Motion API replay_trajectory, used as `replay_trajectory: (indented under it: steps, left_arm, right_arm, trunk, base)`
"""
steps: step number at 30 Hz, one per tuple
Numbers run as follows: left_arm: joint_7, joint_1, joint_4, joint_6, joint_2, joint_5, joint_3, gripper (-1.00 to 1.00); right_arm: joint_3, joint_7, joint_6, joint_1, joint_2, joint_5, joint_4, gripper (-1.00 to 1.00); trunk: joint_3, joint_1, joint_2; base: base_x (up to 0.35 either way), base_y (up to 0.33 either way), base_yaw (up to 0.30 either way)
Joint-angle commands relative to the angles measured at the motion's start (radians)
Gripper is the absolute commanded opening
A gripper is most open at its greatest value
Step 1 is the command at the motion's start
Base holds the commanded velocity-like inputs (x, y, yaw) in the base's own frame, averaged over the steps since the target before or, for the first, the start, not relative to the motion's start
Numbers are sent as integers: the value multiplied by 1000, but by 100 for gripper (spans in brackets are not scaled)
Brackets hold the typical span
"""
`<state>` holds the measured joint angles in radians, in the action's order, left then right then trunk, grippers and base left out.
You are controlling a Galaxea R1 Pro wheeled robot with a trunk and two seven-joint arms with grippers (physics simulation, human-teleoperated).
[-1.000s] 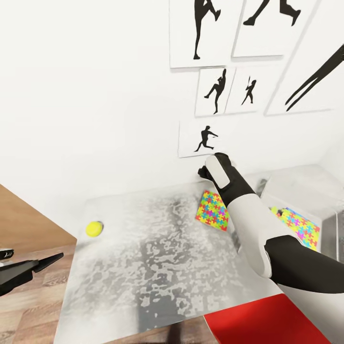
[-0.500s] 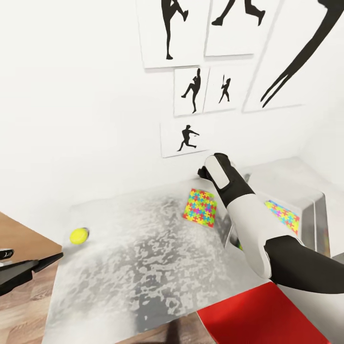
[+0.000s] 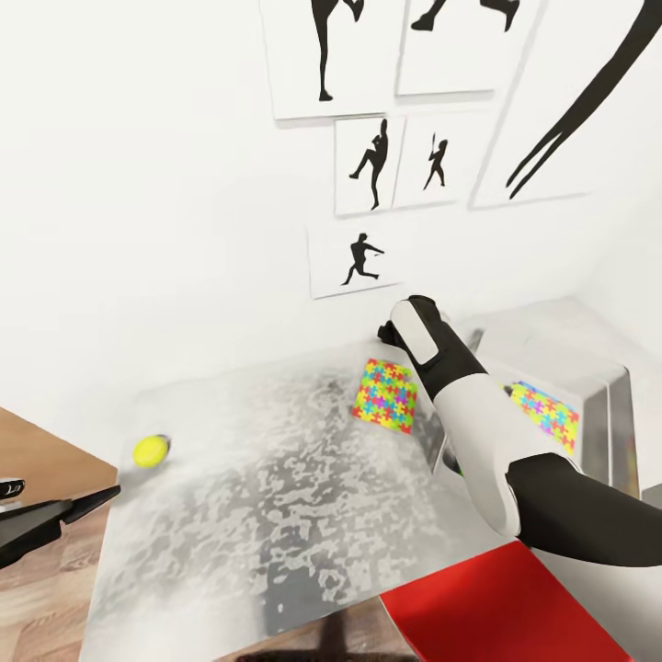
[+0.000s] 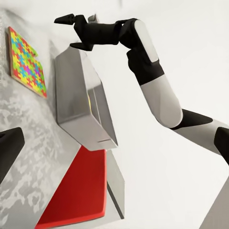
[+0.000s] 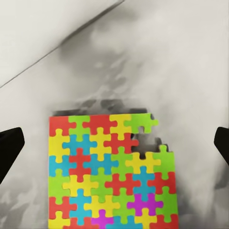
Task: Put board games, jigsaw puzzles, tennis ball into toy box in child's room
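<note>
— What's left on the table (image 3: 276, 515)?
— The ball (image 3: 151, 450), then 1 puzzle (image 3: 386, 395) lying below the right gripper (image 4: 71, 32), jaws spread, holding nothing.
— And the box (image 3: 602, 395)?
— At the right; 1 puzzle (image 3: 544, 415) is inside. Left gripper (image 3: 55, 517): open, holding nothing.

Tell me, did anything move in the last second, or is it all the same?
Mostly the camera swung, so the whole picture slid over; that is not the things moving. The right gripper hangs open above the puzzle on the table, holding nothing, as before. The ball, the second puzzle in the grey box and the left gripper stayed put.
</note>
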<state>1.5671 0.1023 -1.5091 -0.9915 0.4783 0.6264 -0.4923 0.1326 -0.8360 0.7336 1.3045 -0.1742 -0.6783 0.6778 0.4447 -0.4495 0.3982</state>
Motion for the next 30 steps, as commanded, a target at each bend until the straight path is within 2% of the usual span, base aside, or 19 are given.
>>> replay_trajectory:
  steps: [1,21,30]
  left_arm:
    - [4,0,0,-11,0,-1,0,100]
    - [4,0,0,-11,3,-1,-3,100]
    - [4,0,0,-12,26,-1,-34,100]
  right_arm:
    - [4,-9,3,1,1,-9,0,100]
    - [7,-8,2,2,0,-7,-2,100]
    - [6,-8,0,9,2,-6,-1,100]
  trunk:
    - [3,0,2]
    - [36,0,2]
    - [51,0,2]
  base:
    - [0,0,0]
    - [0,0,0]
    - [0,0,0]
